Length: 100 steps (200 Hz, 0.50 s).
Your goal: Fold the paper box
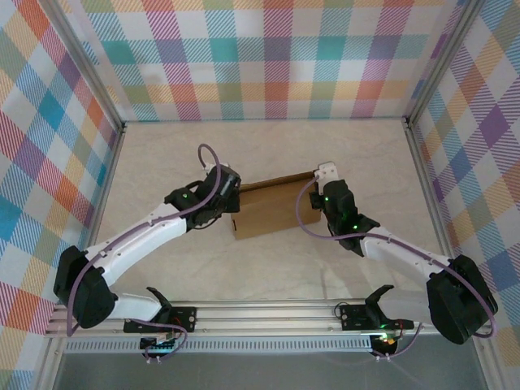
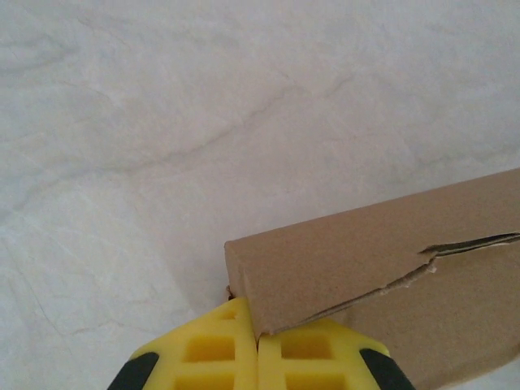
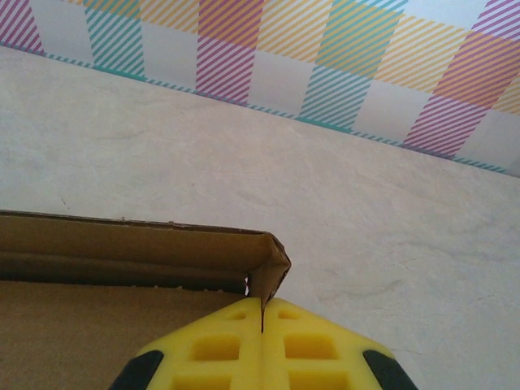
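Yellow left fingers (image 2: 207, 353) and right fingers (image 3: 313, 345), both pairs pressed together, touch opposite ends of the one brown paper box (image 1: 272, 210) held above the middle of the pale surface (image 1: 268, 150)

The paper box (image 1: 272, 207) is held above the middle of the desk (image 1: 268, 146), between the two arms, with the walls behind it and well apart on either side. The left pincer (image 2: 258, 329) sits at the box's left end, its tips against the corner there. The right pincer (image 3: 262, 313) sits at the box's far right corner, its tips against the upright side wall, with bare desk beyond.
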Available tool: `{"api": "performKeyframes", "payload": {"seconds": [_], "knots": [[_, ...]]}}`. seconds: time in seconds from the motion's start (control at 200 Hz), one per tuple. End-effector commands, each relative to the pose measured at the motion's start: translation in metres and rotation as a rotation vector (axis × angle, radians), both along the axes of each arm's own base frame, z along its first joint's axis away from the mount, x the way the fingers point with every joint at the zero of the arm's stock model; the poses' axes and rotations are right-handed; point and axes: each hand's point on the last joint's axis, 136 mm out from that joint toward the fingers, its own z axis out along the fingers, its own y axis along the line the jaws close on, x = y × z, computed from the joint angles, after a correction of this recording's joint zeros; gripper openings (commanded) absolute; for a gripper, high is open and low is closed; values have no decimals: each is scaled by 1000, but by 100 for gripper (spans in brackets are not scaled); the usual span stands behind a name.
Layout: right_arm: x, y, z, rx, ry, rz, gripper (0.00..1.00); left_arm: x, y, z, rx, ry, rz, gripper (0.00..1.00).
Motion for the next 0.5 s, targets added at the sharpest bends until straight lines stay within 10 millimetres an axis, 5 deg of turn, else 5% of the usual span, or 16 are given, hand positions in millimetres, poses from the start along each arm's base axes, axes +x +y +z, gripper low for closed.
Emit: {"api": "performKeyframes", "payload": {"seconds": [0.0,0.225,0.495], "knots": [[-33,36,-58,-39,206,188,0,-13,-42,-24,-72,-7,-105,0],[-38,35,-53,7,198,186,2,-20,-37,-41,-4,-38,-77,0],[-44,40,-22,60,179,226,43,-22,-14,-43,177,-67,-14,0]]}}
